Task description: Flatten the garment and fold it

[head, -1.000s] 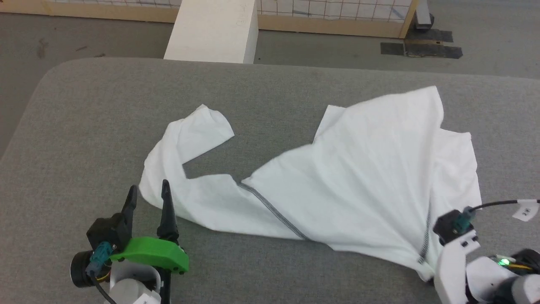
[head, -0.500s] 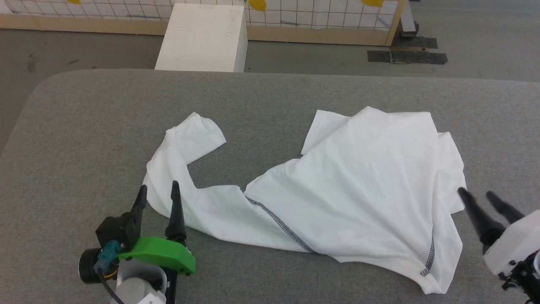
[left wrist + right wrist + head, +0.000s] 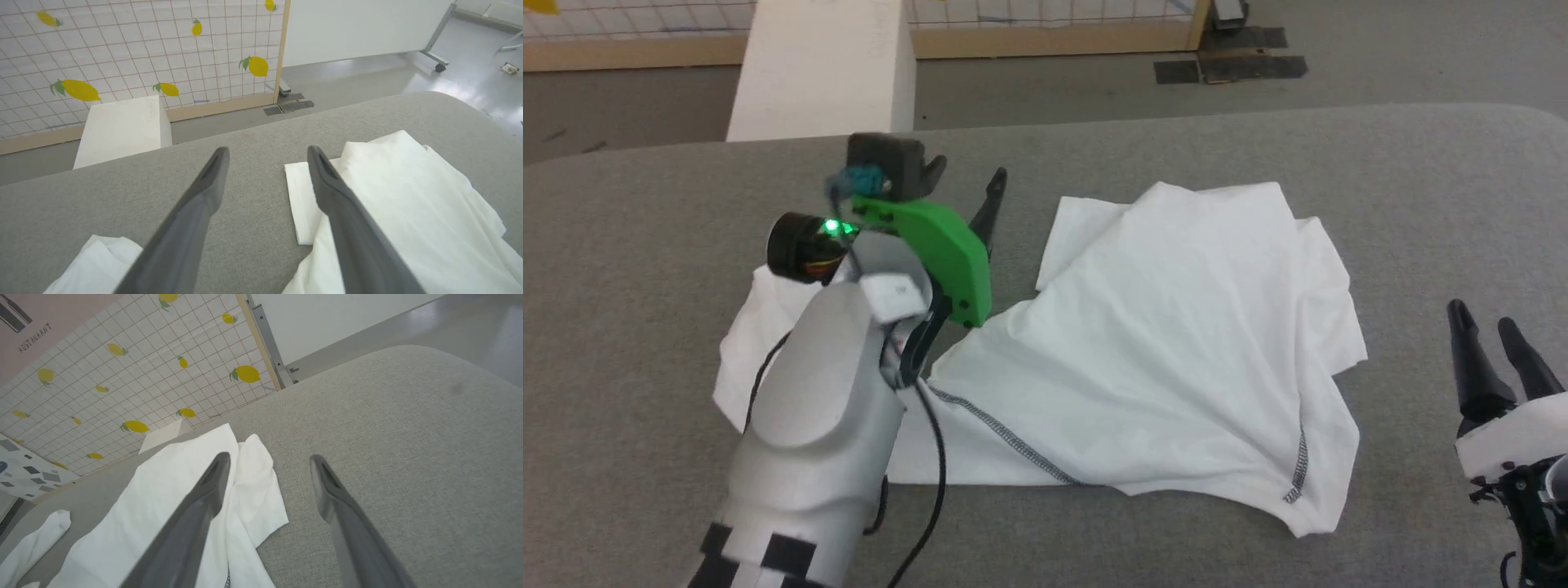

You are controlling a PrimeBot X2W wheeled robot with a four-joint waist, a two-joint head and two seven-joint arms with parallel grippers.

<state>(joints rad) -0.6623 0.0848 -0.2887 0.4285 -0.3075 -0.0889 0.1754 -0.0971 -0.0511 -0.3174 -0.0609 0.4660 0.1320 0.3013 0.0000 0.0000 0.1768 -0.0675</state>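
Starting with the left arm: extended forward from the lower left of the head view, pale forearm crossing above the left end of the garment, green bracket on top of the wrist. Ends in the left pincer out past the cloth, over bare grey worktop, tips aimed towards the far edge and the white box. From the left wrist view, left pincer spread wide, gripping nothing, just grey worktop in the gap, a sleeve end at one side and a folded flap of the garment at the other. The tips are well clear of the surface.

Over to the right: right pincer low at the right edge, fingers pointing up the head view, just beside the garment's right edge and clear of it. In the right wrist view, right pincer also wide apart and empty, one finger seen over the garment, the other over bare worktop.

And the garment itself: lying crumpled on the middle of the worktop, long axis running left to right, narrow sleeve end at the left under the forearm, broad layered body fanned out at the right. Two dark-stitched seams showing near the front edge.
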